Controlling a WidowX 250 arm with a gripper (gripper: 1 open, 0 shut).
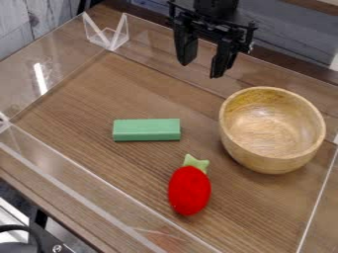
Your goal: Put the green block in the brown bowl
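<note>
Camera view, the only one: nothing of the task done so far, judging by how things lie. Green block [145, 129] flat on the wooden tabletop [93, 94], left of centre, long side running left to right, untouched and well apart from the gripper [212, 59]. Brown bowl [272, 128] upright at the right, empty as far as its inside shows, near the block but not touching it. Red strawberry-like toy [189, 190] lying in front, between block and bowl and nearer the camera, clear of both. Gripper high at the top of the view, pointing down, fingers spread with a visible gap, holding nothing, closer to the bowl's far rim than to the block. Clear plastic walls [40, 74] around the work area. Left to do, by this reading: everything. Travel to the block, descent, grasp across the narrow side, lift, carry right over the rim, release into the bowl.
</note>
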